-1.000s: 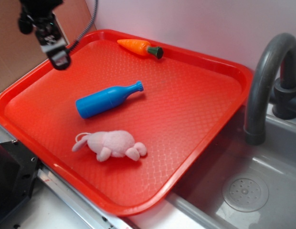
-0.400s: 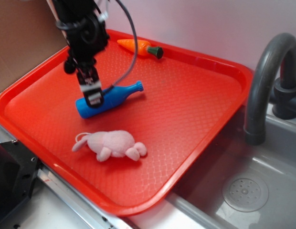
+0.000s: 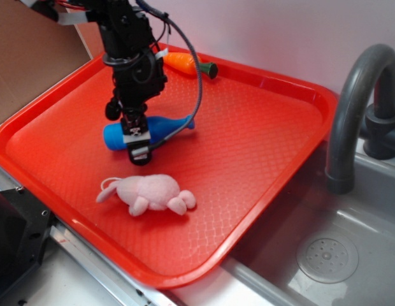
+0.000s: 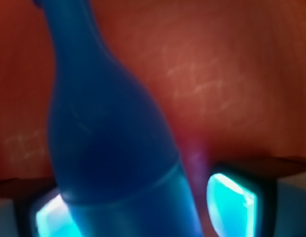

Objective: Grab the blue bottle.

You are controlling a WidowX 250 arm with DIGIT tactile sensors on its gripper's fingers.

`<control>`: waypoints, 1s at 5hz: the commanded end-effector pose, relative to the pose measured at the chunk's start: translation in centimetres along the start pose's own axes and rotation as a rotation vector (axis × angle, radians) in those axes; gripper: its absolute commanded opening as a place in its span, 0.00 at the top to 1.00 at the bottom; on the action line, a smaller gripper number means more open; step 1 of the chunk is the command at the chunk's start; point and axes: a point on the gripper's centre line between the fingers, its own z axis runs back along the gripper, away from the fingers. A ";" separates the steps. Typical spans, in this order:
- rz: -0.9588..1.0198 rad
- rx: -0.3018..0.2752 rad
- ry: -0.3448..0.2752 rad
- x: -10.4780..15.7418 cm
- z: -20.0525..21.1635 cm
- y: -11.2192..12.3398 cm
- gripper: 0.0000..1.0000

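Open pincer astride blue bottle on red tray.

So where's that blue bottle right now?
The blue bottle lies on its side on the red tray, under the tool, between the orange carrot and the pink bunny.

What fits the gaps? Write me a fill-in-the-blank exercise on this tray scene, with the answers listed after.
1. The blue bottle lies on its ____ on the red tray.
2. In the wrist view, the gripper has one finger on each side of the ____.
3. The toy lying nearest the tray's front edge is a pink plush ____.
4. The orange carrot lies by the tray's ____ rim.

Missing words: side; bottle; bunny; far
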 end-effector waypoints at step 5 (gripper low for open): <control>0.401 0.079 -0.126 -3.0 14.3 -0.8 1.00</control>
